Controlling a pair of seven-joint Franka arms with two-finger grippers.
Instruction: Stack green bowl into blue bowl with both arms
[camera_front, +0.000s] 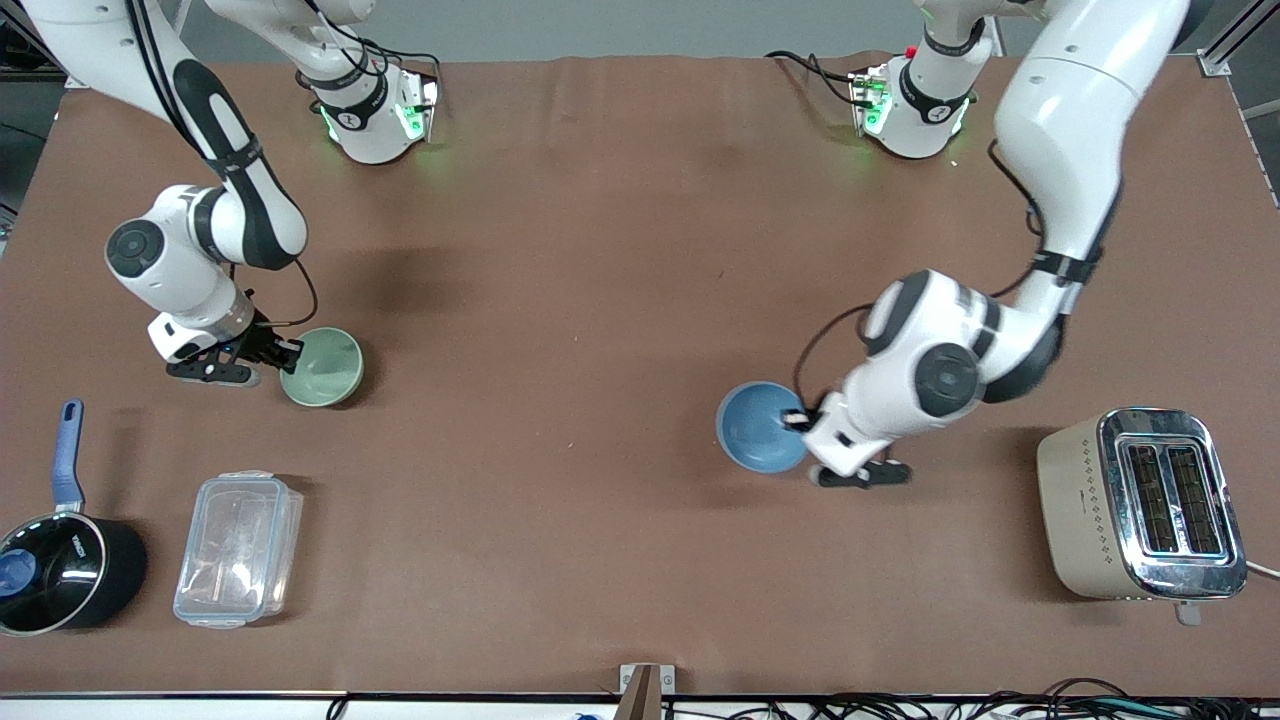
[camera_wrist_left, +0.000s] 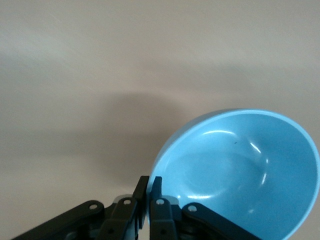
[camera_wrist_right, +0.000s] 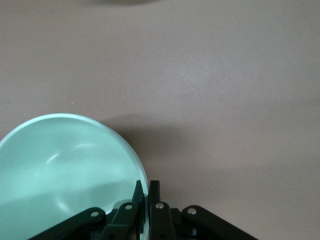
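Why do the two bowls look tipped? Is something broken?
Nothing looks broken or spilled. The green bowl and blue bowl sit tilted only because each is pinched by its rim: the right hand grips the green one, the left hand the blue one.

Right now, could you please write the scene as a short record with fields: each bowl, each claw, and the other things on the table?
green bowl: toward the right arm's end of the table, rim pinched by the right claw
blue bowl: toward the left arm's end, rim pinched by the left claw
stacking: not yet done, bowls well apart
saucepan: black with a blue handle, near the front camera at the right arm's end
plastic container: clear, beside the saucepan
toaster: at the left arm's end
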